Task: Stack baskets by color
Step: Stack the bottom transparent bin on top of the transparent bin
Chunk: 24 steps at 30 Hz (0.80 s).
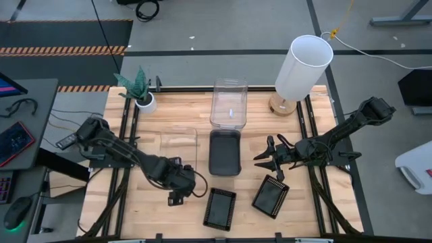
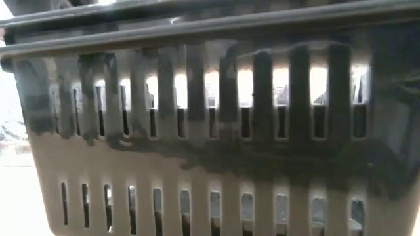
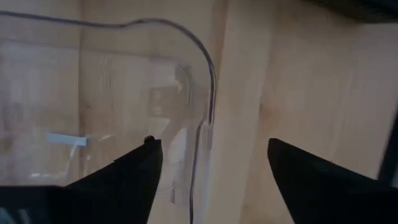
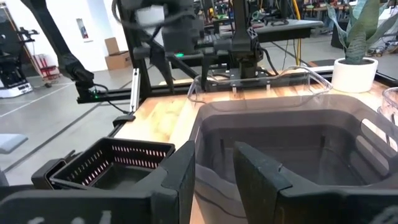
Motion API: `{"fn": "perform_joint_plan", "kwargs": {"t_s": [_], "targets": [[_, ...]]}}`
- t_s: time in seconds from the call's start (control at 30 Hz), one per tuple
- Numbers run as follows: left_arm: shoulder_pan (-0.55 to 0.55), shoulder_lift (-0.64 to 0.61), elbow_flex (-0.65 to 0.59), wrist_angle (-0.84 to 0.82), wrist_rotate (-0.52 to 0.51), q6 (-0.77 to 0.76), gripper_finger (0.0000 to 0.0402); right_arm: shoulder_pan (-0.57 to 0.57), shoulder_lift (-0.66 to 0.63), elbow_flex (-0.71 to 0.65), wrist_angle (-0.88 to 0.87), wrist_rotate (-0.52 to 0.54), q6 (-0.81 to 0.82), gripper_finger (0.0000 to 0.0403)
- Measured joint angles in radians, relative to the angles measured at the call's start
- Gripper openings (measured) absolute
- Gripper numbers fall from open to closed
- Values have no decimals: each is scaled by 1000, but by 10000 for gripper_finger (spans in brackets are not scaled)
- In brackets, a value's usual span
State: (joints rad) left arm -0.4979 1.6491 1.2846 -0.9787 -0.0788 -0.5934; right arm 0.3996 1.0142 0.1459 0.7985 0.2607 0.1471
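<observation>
Straddling clear basket (image 3: pixel 124 106) rim, left gripper (image 3: pixel 211 168)

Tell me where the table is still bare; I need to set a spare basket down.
Bare wood lies between the plant and the clear basket, and below the lamp near the right claw. The middle is crowded: smoky basket, black mesh trays.

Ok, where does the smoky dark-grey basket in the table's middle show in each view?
High: dark-grey basket, mid-table.
Low: cannot tell; a slotted wall fills it.
Left wrist: not in it.
Right wrist: close ahead, filling the right half.
Shared landmark: low clear basket beside it.
</observation>
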Motion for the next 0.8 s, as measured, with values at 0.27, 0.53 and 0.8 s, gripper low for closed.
{"fn": "perform_joint_plan", "kwargs": {"t_s": [0.27,0.53,0.8], "targets": [[3,112,0,-21,3,37,295,0,0,0,1,0,7,114],[4,163,0,-41,4,83,236,0,0,0,1,0,7,114],[12,194,0,-34,4,90,135,0,0,0,0,0,7,114]]}}
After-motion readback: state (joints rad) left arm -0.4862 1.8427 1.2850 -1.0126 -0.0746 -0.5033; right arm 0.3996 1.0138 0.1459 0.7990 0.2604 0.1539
